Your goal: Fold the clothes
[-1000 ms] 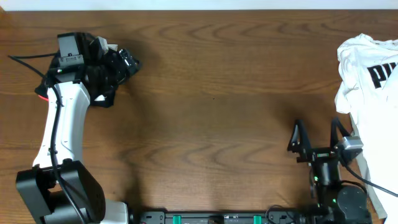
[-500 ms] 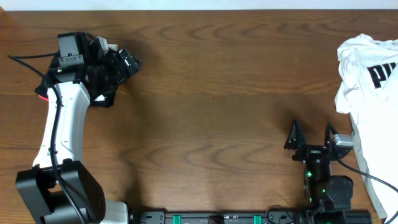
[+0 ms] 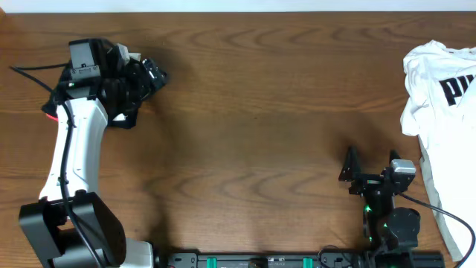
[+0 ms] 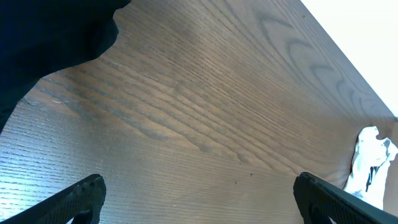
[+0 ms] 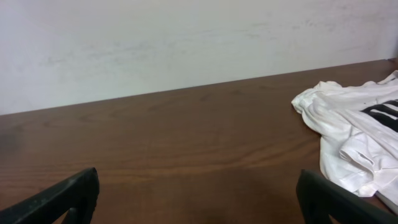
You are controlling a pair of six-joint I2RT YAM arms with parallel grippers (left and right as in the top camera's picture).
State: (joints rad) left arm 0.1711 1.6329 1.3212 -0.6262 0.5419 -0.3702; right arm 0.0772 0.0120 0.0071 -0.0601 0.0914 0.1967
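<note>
A crumpled white T-shirt with black lettering (image 3: 446, 112) lies at the table's right edge; it also shows in the right wrist view (image 5: 357, 134) and small and far off in the left wrist view (image 4: 372, 163). A dark garment (image 3: 123, 93) lies bunched at the far left, under and beside my left arm; its edge fills the top left of the left wrist view (image 4: 43, 37). My left gripper (image 4: 198, 199) is open and empty over bare wood next to the dark garment. My right gripper (image 3: 370, 165) is open and empty near the front edge, left of the white T-shirt.
The wooden table (image 3: 253, 112) stretches bare between the two garments. A pale wall (image 5: 186, 37) rises behind the table's far edge. The arm bases stand at the front edge.
My right arm has drawn back toward the front edge and shifted slightly left, away from the white T-shirt. The left arm and both garments have not moved.
</note>
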